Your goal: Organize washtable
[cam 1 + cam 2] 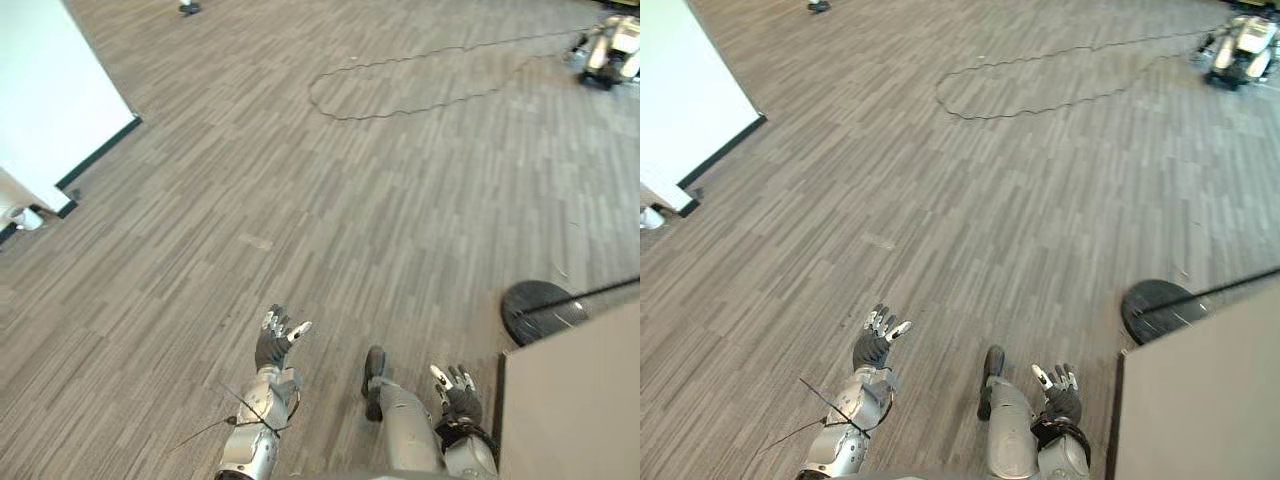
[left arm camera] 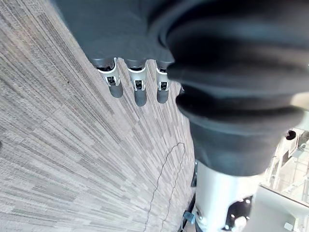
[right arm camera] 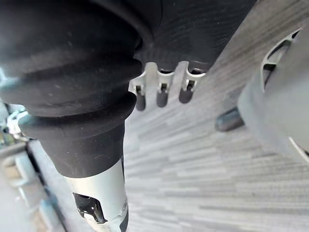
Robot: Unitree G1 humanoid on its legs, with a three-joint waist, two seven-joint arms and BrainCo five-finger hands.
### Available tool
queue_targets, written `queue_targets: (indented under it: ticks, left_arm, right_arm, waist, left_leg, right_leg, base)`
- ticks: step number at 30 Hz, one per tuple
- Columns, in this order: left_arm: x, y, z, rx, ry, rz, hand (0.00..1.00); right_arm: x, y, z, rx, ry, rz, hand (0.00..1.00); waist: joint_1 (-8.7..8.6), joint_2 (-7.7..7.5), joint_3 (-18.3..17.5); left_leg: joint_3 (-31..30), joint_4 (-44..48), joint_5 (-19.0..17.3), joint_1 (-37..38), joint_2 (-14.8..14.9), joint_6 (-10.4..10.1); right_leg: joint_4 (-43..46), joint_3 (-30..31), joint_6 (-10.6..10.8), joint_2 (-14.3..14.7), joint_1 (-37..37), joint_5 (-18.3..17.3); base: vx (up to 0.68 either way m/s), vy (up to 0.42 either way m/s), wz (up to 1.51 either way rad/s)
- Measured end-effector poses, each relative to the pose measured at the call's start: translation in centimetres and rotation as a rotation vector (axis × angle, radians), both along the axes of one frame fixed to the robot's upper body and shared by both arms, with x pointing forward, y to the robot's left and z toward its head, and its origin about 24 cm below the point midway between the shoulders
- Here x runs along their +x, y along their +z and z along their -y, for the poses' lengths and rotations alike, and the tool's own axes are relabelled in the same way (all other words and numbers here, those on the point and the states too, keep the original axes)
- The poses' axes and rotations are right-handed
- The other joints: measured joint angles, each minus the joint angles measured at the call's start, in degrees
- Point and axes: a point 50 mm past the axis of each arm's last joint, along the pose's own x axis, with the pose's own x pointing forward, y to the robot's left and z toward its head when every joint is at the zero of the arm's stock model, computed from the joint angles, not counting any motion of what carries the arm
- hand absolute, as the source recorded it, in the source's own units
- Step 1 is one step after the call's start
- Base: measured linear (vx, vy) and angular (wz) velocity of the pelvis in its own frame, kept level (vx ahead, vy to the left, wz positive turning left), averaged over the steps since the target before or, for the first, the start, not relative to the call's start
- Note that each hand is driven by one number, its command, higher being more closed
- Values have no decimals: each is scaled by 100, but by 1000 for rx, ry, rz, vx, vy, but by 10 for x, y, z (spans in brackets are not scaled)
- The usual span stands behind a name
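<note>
I have both hands up over the grey plank floor point(image 1: 300, 200), and neither is carrying anything. My left hand point(image 1: 275, 345) sits at about 6 o'clock in the head view, fingers straight and fanned, thumb out to the side. My right hand point(image 1: 458, 392) is at 5 o'clock, fingers likewise spread and relaxed. The grey wall panel comes in at 4 o'clock, just beside my right hand but not touching it. A round black base point(image 1: 535, 308) lies on the floor near the grey panel's far edge. A white panel point(image 1: 50, 90) stands at 10 o'clock.
</note>
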Motion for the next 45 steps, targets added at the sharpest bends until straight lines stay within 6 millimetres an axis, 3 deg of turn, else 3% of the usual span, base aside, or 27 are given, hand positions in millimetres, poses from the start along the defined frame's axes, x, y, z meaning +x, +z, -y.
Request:
queue_targets:
  ticks: [2,4,6,7,8,9,10,12,13,15,16,18,20,23,24,25,27,28,30,32,33,34,35,37,38,41,45]
  left_arm:
    - [-6,-4,10,-16,-44,-23,0]
    - [-8,-4,19,-57,-47,-27,0]
    - [-3,0,25,-77,-60,-6,0]
    - [0,2,25,-82,-51,-1,0]
    - [0,2,24,-82,-45,0,0]
    - [1,2,22,-82,-36,0,0]
    - [2,2,21,-80,-35,3,0]
    - [3,6,18,-76,-19,19,0]
    - [3,8,15,-77,-5,26,0]
    - [6,13,6,-81,60,53,0]
    - [5,14,1,-87,96,59,0]
    - [-3,10,-7,-93,150,38,0]
    - [-12,5,-9,-90,165,11,0]
    - [-18,3,-6,-100,159,-4,0]
    - [-17,4,-8,-90,151,4,0]
    - [-16,5,-16,-60,146,13,0]
    - [-11,8,-28,-26,153,33,0]
    - [-9,9,-33,-5,152,42,0]
    - [-1,14,-34,23,132,70,0]
    - [10,21,-33,41,113,113,0]
    - [16,24,-33,43,108,131,0]
    - [17,24,-33,46,106,131,0]
    - [19,21,-31,48,94,117,0]
    - [14,16,-31,47,92,98,0]
    - [8,10,-27,44,95,67,0]
    - [-5,-1,-22,21,92,18,0]
    - [-22,-20,-31,58,91,-80,0]
  right_arm:
    - [4,5,1,-3,-9,27,0]
    - [8,14,11,-34,-29,71,0]
    - [14,23,15,-59,-28,114,0]
    - [17,24,18,-74,-31,119,0]
    - [18,24,20,-79,-36,117,0]
    - [18,25,23,-91,-44,115,0]
    - [18,25,24,-94,-44,112,0]
    - [16,21,24,-105,-23,86,0]
    - [14,19,23,-107,-13,74,0]
    - [17,18,21,-119,11,71,0]
    - [19,19,18,-123,33,73,0]
    - [20,19,14,-131,70,74,0]
    - [22,19,10,-133,98,78,0]
    - [21,18,18,-158,103,64,0]
    - [17,10,16,-142,105,25,0]
    - [9,4,7,-110,107,-1,0]
    - [5,0,-6,-64,119,-10,0]
    - [9,1,-14,-46,133,3,0]
    - [10,1,-18,-32,136,8,0]
    - [10,1,-19,-28,147,13,0]
    - [10,1,-19,-27,150,17,0]
    - [9,0,-19,-26,149,15,0]
    - [6,-1,-14,-39,145,0,0]
    - [8,-4,-13,-40,146,-11,0]
    - [5,-6,-7,-51,136,-27,0]
    - [-4,-10,5,-93,128,-71,0]
    - [-11,-22,3,-148,184,-164,0]
  waist:
    - [-23,65,18]
    - [39,200,13]
    - [145,156,26]
    - [163,66,33]
    - [165,29,30]
    - [200,-5,42]
    - [241,-25,53]
    - [311,-22,55]
    - [317,-24,55]
    - [457,-34,62]
    - [497,-33,62]
    - [620,-2,69]
    - [648,51,15]
    - [627,271,-142]
    - [625,235,-201]
    - [579,11,-301]
    - [631,-216,-342]
    - [597,-276,-333]
    - [566,-209,-287]
    - [516,-159,-266]
    - [472,-136,-253]
    - [453,-165,-267]
    - [436,-111,-276]
    - [461,-61,-187]
    - [441,42,-136]
    - [451,295,-231]
    - [582,170,-401]
  left_leg:
    - [248,1856,242,-470,667,-366]
    - [413,4355,1323,-1028,1688,-505]
    - [604,5504,1237,-1476,2184,-360]
    - [839,5715,1021,-1731,2352,-22]
    - [895,5653,922,-1874,2391,87]
    - [877,5230,804,-2138,2388,261]
    - [811,4880,782,-2244,2341,258]
    - [159,2829,785,-2598,2070,207]
    - [-48,2266,799,-2649,1982,185]
    - [-746,914,988,-2921,1831,-121]
    - [-1174,535,1112,-3033,1819,-328]
    - [-1830,612,1170,-3033,1860,-435]
    - [-2044,866,1161,-2990,1838,-419]
    - [-1909,839,1183,-2806,1565,-357]
    - [-1598,778,1196,-2656,1442,-275]
    - [-1257,582,1137,-2504,1213,-172]
    - [-625,282,1141,-2117,1001,-61]
    - [-393,207,1121,-1896,917,-11]
    - [-255,120,1079,-1563,929,60]
    - [-230,71,1062,-1451,976,87]
    - [-277,13,1048,-1436,995,101]
    - [-277,2,1039,-1438,952,93]
    - [-303,46,960,-1419,957,30]
    - [-285,475,850,-1622,941,-4]
    - [-282,179,850,-1478,932,-13]
    - [-324,-284,1441,-1548,1048,-13]
    - [-376,-461,1357,-1540,886,66]
  right_leg:
    - [5,-204,-73,208,402,104]
    - [-40,-60,-192,827,1088,-308]
    - [-343,221,-205,1127,1648,-463]
    - [-565,398,-207,1182,1966,-495]
    - [-690,465,-193,1185,2102,-507]
    - [-887,622,-148,1187,2357,-535]
    - [-975,694,-137,1185,2452,-540]
    - [-1191,835,-114,1195,2740,-551]
    - [-1203,869,-78,1194,2770,-573]
    - [-1213,1178,4,1228,2820,-703]
    - [-1208,1373,76,1277,2860,-766]
    - [-1158,1883,274,1408,2999,-906]
    - [-1043,2358,387,1456,2993,-1047]
    - [-659,3164,639,1481,2699,-1397]
    - [-294,3455,758,1398,2527,-1625]
    - [21,3578,932,1133,2313,-1790]
    - [581,3450,1068,893,1969,-1848]
    - [953,3199,1218,784,1804,-1814]
    - [1401,2573,1411,742,1559,-1858]
    - [988,2120,1152,799,1479,-1848]
    - [201,1998,868,957,1491,-1574]
    - [-361,2004,777,1007,1554,-1218]
    - [-824,1947,473,1058,1779,-472]
    - [-938,2064,428,938,1920,-397]
    - [-946,2074,428,890,2111,-397]
    - [-1122,2001,576,925,2551,-496]
    - [-1358,1979,672,768,2590,-553]
  base:
    - [697,-328,-49]
    - [640,-236,-76]
    - [621,-155,-86]
    - [590,-119,-76]
    - [428,-66,-59]
    - [424,-61,-44]
    - [397,-41,-51]
    - [356,-1,-29]
    - [314,56,-27]
    - [304,119,-62]
    - [257,140,-76]
    - [240,229,-124]
    - [221,315,-150]
    - [212,415,-158]
    - [230,466,-135]
    - [263,511,-125]
    - [242,400,-130]
    - [143,222,-131]
    - [140,175,-83]
    - [181,112,-31]
    - [167,30,3]
    - [232,25,9]
    - [256,54,1]
    - [219,43,-14]
    - [153,58,-3]
    - [100,94,12]
    - [22,81,11]
